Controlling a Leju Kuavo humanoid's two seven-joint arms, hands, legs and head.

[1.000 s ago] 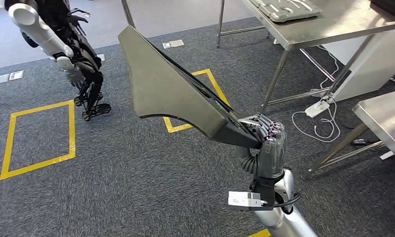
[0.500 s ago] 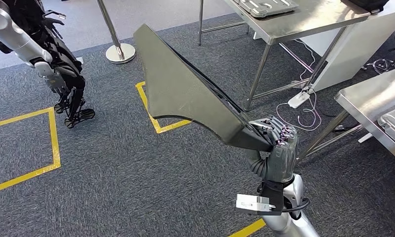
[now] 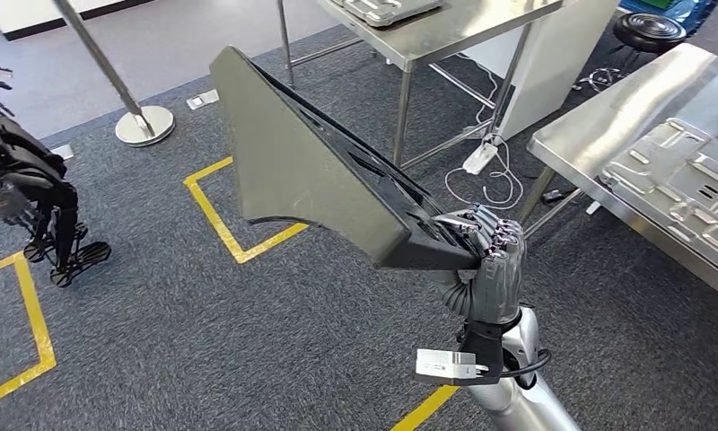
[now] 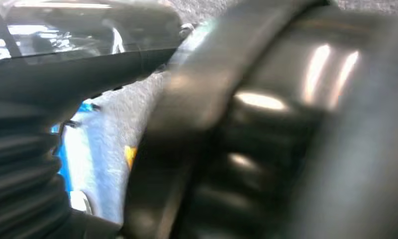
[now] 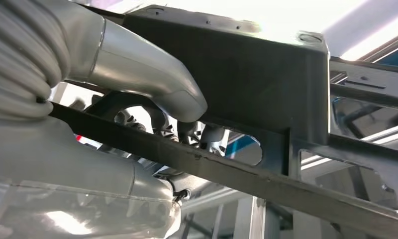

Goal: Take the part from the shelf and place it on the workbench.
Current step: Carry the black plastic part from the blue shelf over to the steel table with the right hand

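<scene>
Part (image 3: 310, 171), a long dark panel, is held clamped at its narrow end by the right robot hand (image 3: 485, 269), its long axis slanting up and leftward, with the steel table (image 3: 598, 117) lying to the right.

Open grey carpet (image 3: 203, 341) is lying ahead and left. A steel workbench (image 3: 598, 135) bearing a metal panel (image 3: 687, 189) is blocking the right, another bench (image 3: 445, 31) standing ahead, a cable (image 3: 490, 180) trailing between them.

1. The right hand (image 3: 492, 269) is dark grey, with purple marks on its fingers and a ribbed wrist cover.
2. The silver forearm (image 3: 517, 395) carries a white box (image 3: 445, 364) and a black cable (image 3: 526, 366).
</scene>
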